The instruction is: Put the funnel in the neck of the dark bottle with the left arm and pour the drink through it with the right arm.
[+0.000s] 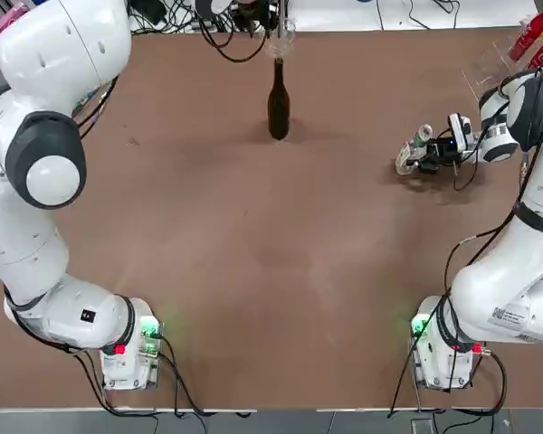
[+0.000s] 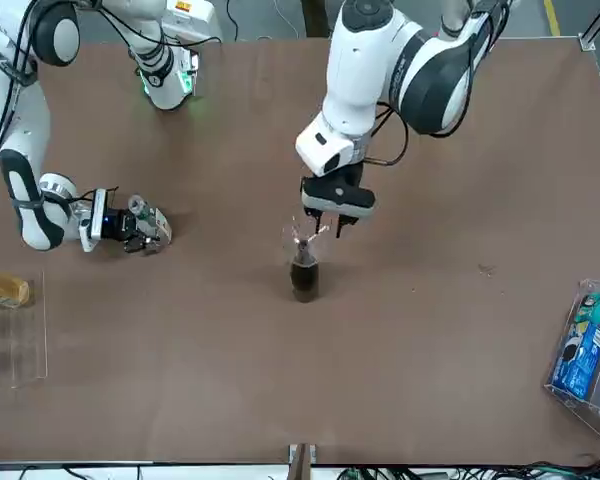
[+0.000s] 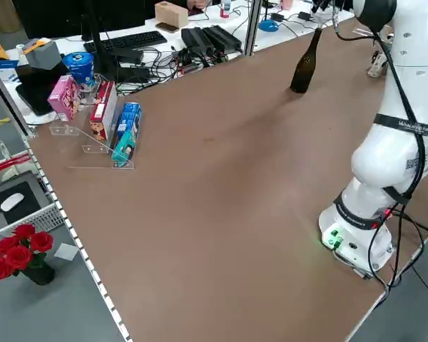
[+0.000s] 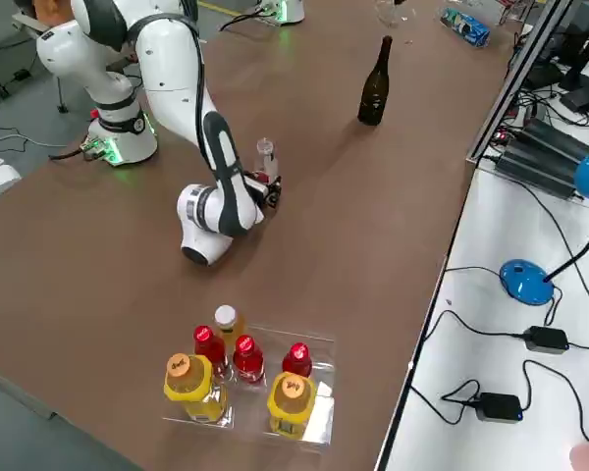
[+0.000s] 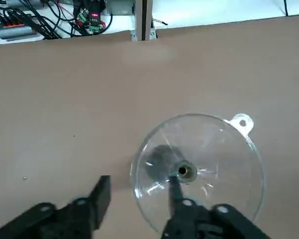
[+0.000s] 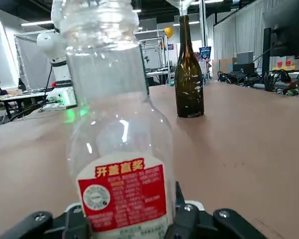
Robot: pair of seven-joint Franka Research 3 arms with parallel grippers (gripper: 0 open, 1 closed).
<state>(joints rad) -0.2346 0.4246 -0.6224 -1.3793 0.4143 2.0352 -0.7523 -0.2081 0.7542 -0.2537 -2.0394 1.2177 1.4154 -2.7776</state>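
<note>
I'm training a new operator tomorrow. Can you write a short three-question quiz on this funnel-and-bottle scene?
1. True or false: the funnel already sits in the neck of the dark bottle.
2. Which gripper is around the small clear drink bottle? A) left gripper B) right gripper
3. In the right side view, what fills the clear tray at the table's near edge?

Key
1. True; its spout is in the bottle mouth.
2. B; its fingers flank the upright bottle.
3. Capped red and yellow drink bottles.
</note>
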